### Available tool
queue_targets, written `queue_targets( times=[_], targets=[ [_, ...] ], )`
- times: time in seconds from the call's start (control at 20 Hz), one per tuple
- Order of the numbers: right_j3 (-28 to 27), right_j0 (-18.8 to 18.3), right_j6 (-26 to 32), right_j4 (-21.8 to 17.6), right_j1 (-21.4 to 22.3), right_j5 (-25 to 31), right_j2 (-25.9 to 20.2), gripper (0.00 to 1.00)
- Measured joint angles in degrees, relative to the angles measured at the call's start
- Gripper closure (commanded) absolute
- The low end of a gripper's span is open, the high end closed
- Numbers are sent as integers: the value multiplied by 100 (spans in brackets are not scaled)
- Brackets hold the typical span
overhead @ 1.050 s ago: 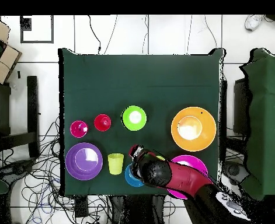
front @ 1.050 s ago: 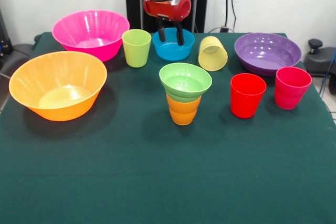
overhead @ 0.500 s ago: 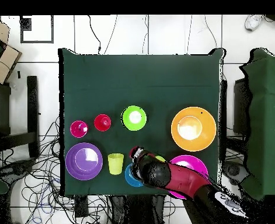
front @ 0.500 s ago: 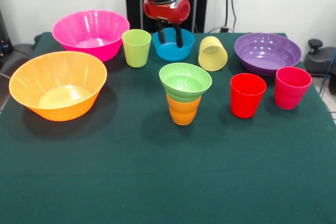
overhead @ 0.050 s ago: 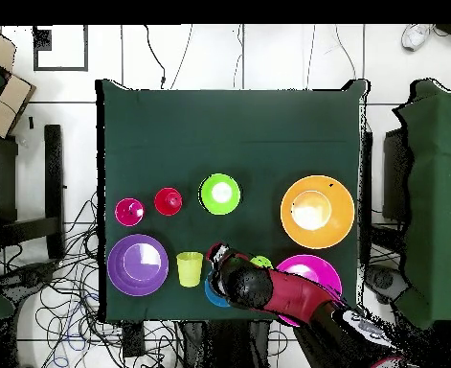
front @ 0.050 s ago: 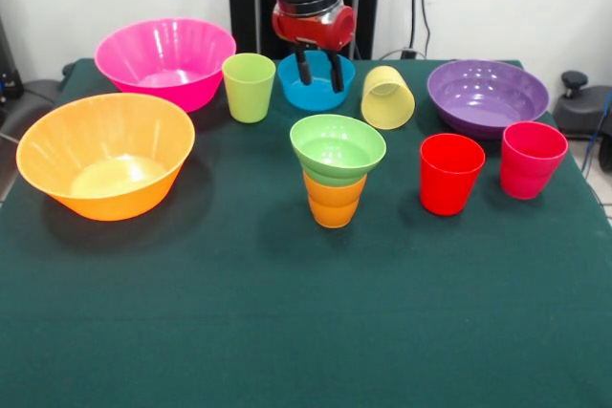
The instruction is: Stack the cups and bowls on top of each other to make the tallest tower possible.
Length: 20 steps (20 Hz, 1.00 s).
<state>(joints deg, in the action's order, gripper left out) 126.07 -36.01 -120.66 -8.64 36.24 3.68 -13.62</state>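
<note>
Nearest stands the ribbed orange plastic cup (front @ 0.050 s ago: 334, 201) with the small light green plastic bowl (front @ 0.050 s ago: 338, 147) seated upright on it. Behind, the small blue plastic bowl (front @ 0.050 s ago: 316, 81) rests on the green table (front @ 0.050 s ago: 287, 332). The gripper (front @ 0.050 s ago: 319, 75) hovers by its near side, fingers parted.

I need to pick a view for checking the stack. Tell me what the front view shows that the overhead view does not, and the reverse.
Only the front view shows the orange ribbed cup under the small light green bowl, the gripper with fingers apart by the small blue bowl, and the pale yellow cup tilted on its side.

Only the overhead view shows the table whole, all edges, with floor cables around it; the arm hides most of the blue bowl.

Both show the large orange bowl, large pink bowl, purple bowl and red cup.
</note>
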Motion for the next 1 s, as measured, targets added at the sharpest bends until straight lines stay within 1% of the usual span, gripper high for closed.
queue_targets(
  times=[0.45, 1.0],
  targets=[
    [0, 103, 0, 1, -110, -120, 75, 0],
    [-1, 245, 0, 2, -122, -121, 333, 0]
  ],
)
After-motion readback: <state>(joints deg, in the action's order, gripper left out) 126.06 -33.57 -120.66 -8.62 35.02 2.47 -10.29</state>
